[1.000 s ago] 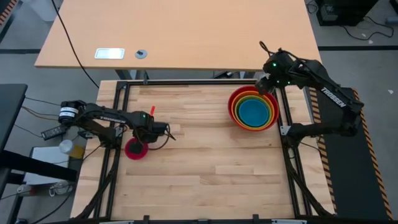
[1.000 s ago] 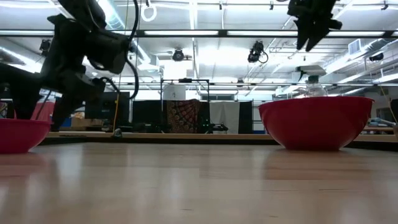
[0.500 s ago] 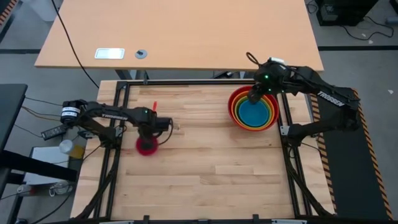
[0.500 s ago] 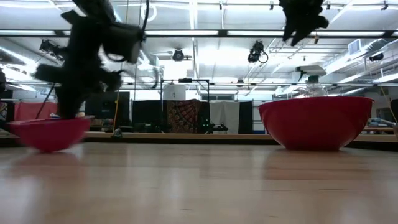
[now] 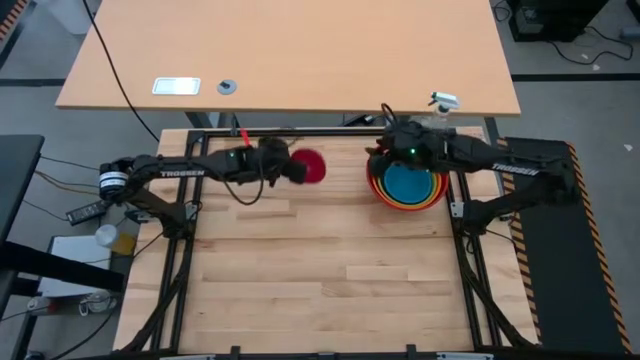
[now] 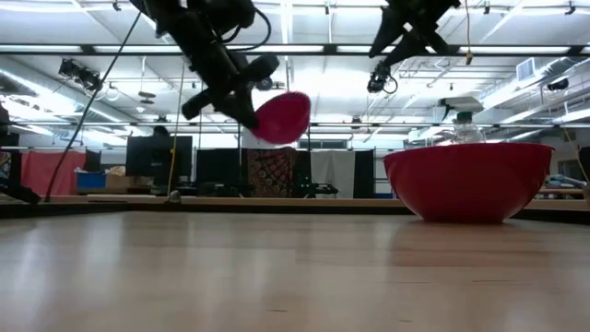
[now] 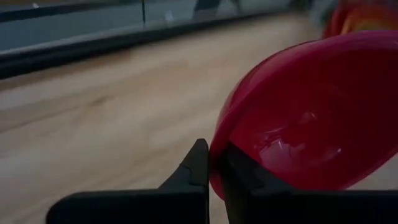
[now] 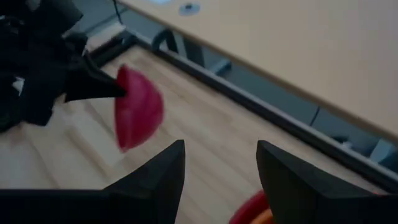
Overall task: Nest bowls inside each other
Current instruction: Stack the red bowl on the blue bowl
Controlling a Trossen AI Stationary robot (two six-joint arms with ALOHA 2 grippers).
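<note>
The smallest bowl, magenta pink (image 5: 312, 167) (image 6: 282, 117) (image 8: 138, 109), hangs in the air near the table's far edge, tipped on its side, with my left gripper (image 5: 294, 168) (image 7: 214, 171) shut on it. To its right stands the nested stack (image 5: 407, 182): red outermost, then orange, lime green and blue. It rests on the red bowl's base (image 6: 468, 182). My right gripper (image 5: 383, 150) (image 8: 221, 163) hovers open over the stack's far left rim, with nothing between its fingers. My left gripper pinches the pink bowl's rim (image 7: 217, 163) between its two fingers, one on the inside of the wall and one on the outside. The fingers come from the table's left, slanting down. The bowl is lifted clear of the table and tipped on its side beyond the fingertips.
A black frame rail (image 5: 300, 132) runs along the table's far edge. Beyond it stands a second tabletop with a white device (image 5: 176, 86) and a small round thing (image 5: 228, 87). Bare wood (image 5: 330, 260) fills the middle and near part of the table.
My left gripper has taken hold of the pink bowl near the table's left edge. It has lifted the bowl clear and carried it toward the far edge and right, toward the stack. The wrist has rolled and tipped the bowl onto its side. My right gripper has moved left over the stack's far rim.
</note>
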